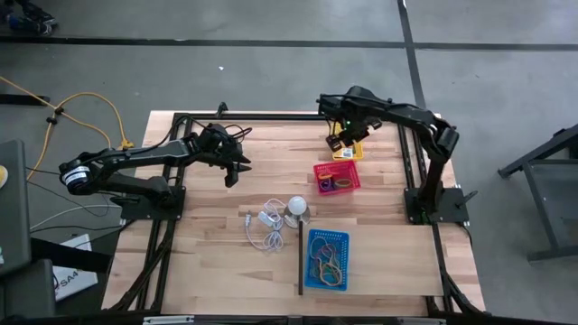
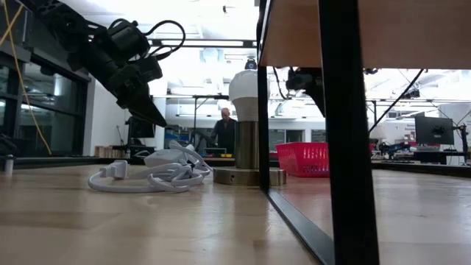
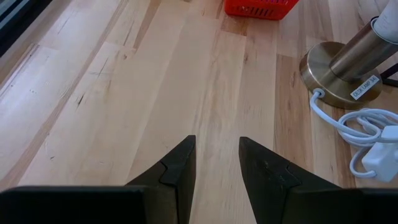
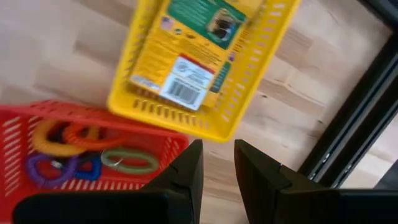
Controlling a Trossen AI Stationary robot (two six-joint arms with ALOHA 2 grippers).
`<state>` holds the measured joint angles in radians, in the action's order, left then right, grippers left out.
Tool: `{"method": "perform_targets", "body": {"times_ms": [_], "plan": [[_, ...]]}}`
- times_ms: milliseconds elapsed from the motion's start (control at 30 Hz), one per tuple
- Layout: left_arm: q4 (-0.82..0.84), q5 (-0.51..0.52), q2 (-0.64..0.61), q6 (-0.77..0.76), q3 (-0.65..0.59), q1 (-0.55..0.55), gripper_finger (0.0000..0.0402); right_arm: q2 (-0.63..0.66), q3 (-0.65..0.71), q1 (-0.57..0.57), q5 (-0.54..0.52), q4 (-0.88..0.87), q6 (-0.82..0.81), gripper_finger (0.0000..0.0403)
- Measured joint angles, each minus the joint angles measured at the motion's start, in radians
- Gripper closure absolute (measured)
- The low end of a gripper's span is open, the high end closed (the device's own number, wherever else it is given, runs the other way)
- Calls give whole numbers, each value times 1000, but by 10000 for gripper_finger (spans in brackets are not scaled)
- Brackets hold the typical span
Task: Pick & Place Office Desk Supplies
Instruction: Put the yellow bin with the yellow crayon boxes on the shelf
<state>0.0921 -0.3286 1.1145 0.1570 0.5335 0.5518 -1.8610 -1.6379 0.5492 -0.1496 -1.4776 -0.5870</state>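
High view: left claw point(image 1: 237, 168) hangs over bare table point(image 1: 217, 226); right claw point(image 1: 344, 135) hangs above the yellow basket point(image 1: 349, 152), beside the red basket point(image 1: 337, 176); rubber bands point(image 1: 325, 266) lie in the blue basket point(image 1: 326, 260). Low view: lamp point(image 2: 245, 125) and white cord point(image 2: 151, 174). Left wrist view: fingers point(image 3: 177, 171) slightly parted, empty. Right wrist view: fingers point(image 4: 186, 171) narrowly parted (nothing held); packet point(image 4: 193, 46) in yellow basket, coloured rings point(image 4: 74, 152) in red.

Even overhead lighting, soft shadows on the table point(image 1: 226, 217). Low view: bright backlit windows silhouette the post point(image 2: 346, 132). Right wrist view: slight motion blur.
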Motion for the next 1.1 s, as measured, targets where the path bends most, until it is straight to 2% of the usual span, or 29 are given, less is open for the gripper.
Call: {"method": "perform_targets", "body": {"times_ms": [433, 800, 1100], "plan": [[0, 0, 0, 0, 0, 0, 284, 183, 270, 68, 26, 223, -111, 323], [0, 0, 0, 0, 0, 0, 284, 194, 414, 152, 52, 396, -117, 323], [0, 0, 0, 0, 0, 0, 284, 194, 448, 200, 61, 447, -95, 323]]}}
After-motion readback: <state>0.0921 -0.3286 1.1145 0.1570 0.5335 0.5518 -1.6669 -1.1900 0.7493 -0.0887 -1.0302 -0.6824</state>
